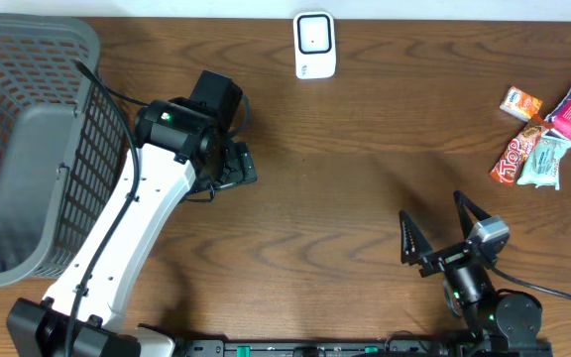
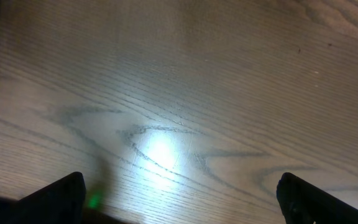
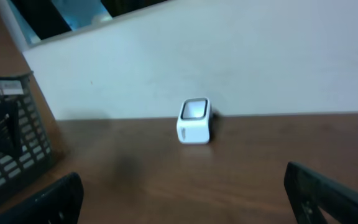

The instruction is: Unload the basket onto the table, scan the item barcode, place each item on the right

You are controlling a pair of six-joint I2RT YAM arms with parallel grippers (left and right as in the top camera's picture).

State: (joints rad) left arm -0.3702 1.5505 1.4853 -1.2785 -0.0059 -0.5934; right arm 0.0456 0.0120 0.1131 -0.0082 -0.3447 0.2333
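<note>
Scanner (image 1: 314,45) standing at far edge of worktop (image 1: 345,198) | snack packets (image 1: 548,134) lying far right | left jaws gaping wide | right jaws gaping wide

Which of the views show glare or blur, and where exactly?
Left wrist: a bright glare patch on the table, near the lower middle. Right wrist: dim and soft; the white scanner and the grey basket lack crisp edges. Overhead: sharp and evenly lit, no strong glare.
</note>
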